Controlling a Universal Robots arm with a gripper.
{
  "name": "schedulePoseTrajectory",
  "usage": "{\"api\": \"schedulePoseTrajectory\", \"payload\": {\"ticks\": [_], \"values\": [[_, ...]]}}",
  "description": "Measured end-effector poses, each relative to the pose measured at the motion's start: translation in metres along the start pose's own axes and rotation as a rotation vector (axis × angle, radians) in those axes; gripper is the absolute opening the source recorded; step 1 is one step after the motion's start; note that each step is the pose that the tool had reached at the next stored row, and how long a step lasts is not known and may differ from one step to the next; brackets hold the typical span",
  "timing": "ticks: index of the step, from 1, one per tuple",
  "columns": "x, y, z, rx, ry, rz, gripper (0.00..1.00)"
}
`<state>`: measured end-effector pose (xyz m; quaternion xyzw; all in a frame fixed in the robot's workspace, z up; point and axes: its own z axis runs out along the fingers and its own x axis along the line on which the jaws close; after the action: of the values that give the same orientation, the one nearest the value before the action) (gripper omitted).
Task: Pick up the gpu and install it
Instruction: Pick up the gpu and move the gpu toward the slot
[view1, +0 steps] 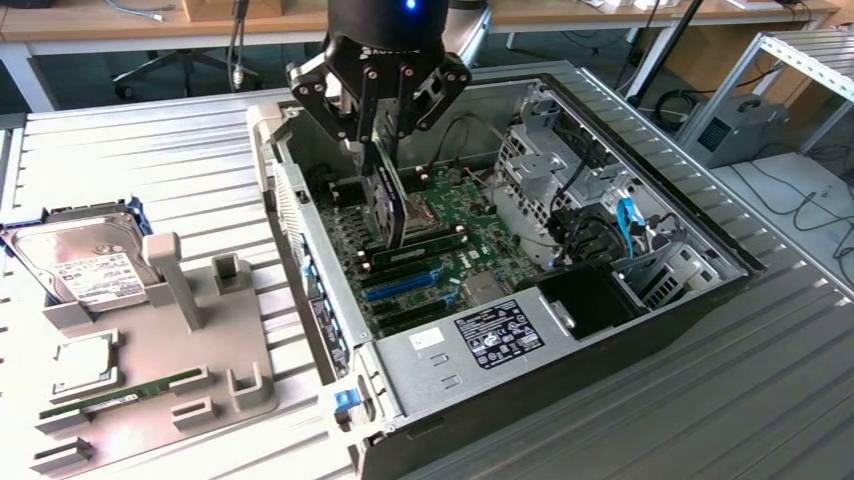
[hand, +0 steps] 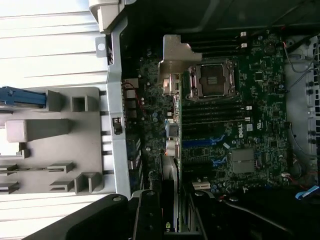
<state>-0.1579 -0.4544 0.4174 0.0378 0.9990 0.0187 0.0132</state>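
Case wall (view1: 296, 215) beside gpu (view1: 388, 205); motherboard (view1: 467, 225) open

At my remote station, little print resolves. White lettering on the black body of the gripper (view1: 387, 130), just above the fingers (view1: 358, 118) clamped on the gpu (view1: 390, 205), appears to read ROBOTIQ. On the motherboard (hand: 260, 100), ahead of the fingers in the wrist view, I make out a white Dell logo (hand: 240, 131), turned sideways. Well away from the fingers, a black label (view1: 497, 335) on the power supply cover carries white print and round marks too small to read. A white sticker (view1: 427, 340) beside it is equally illegible. Far from the fingers, the hard drive (view1: 54, 245) bears a white label (view1: 100, 278) whose print I cannot read.
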Motion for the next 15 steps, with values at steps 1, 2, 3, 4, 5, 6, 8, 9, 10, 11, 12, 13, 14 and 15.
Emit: {"api": "schedulePoseTrajectory", "payload": {"ticks": [1, 2, 3, 4, 5, 6, 8, 9, 10, 11, 12, 13, 14, 15], "values": [[-0.002, 0.0001, 0.0003, 0.0002, 0.0, 0.0, 0.26], [-0.004, 0.0002, 0.0007, 0.0006, 0.0, 0.0, 0.26], [-0.005, 0.0004, 0.0011, 0.001, 0.0002, 0.0, 0.26], [-0.007, 0.0005, 0.0015, 0.0014, 0.0002, 0.0, 0.26], [-0.009, 0.0006, 0.002, 0.0019, 0.0004, 0.0, 0.26], [-0.011, 0.0007, 0.0027, 0.0024, 0.0006, 0.0, 0.26], [-0.014, 0.0008, 0.0048, 0.0032, 0.0008, 0.0, 0.26], [-0.014, 0.0008, 0.0063, 0.0034, 0.001, 0.0, 0.26], [-0.015, 0.0008, 0.0077, 0.0038, 0.0013, 0.0, 0.26], [-0.016, 0.0009, 0.009, 0.0042, 0.0016, 0.0, 0.26], [-0.016, 0.0009, 0.0103, 0.0043, 0.0018, 0.0, 0.26], [-0.017, 0.0009, 0.0118, 0.0047, 0.002, 0.0, 0.26], [-0.017, 0.0008, 0.0133, 0.0047, 0.0021, 0.0, 0.26], [-0.017, 0.0008, 0.0146, 0.0049, 0.0023, 0.0, 0.26]]}}
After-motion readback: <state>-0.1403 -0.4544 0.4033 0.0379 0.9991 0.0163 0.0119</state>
